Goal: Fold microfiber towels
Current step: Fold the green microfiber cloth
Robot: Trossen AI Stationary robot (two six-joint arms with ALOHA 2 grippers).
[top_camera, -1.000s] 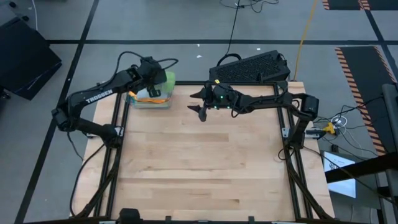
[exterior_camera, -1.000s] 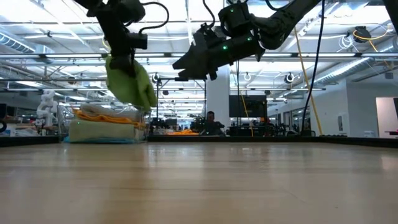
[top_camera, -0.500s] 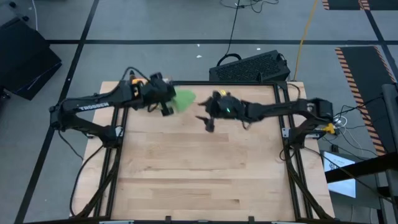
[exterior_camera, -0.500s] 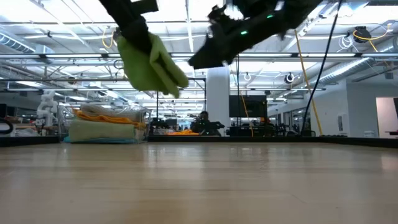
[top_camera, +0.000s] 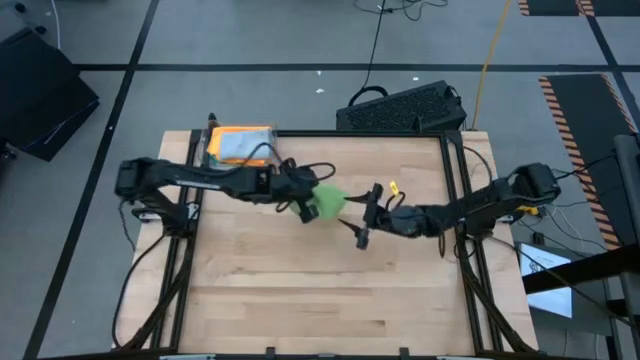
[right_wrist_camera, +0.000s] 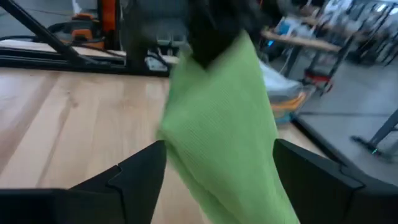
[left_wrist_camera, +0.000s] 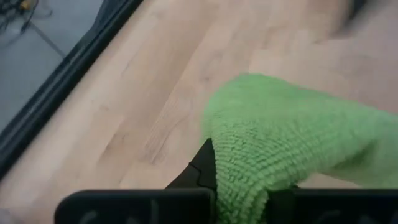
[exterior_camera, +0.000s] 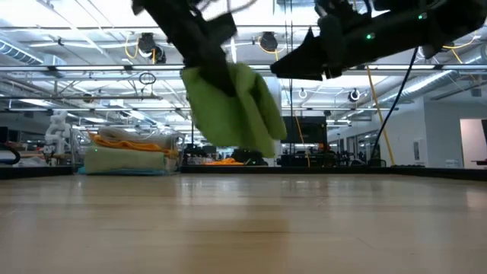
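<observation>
left gripper (top_camera: 303, 205) is clamped on the bright green towel (top_camera: 327, 203), which hangs in the air over the middle of the table (top_camera: 300, 290). right gripper (top_camera: 358, 222), fingers spread wide, faces it just beside. the other towels sit stacked (top_camera: 238, 146) at the far left corner, so i'd guess folding has barely begun.

left gripper (top_camera: 303, 205) | bright green towel (top_camera: 327, 202) is carried from above the towel stack (top_camera: 238, 145) to mid-table | right gripper (top_camera: 364, 214) is drawn back right, beside the towel
</observation>
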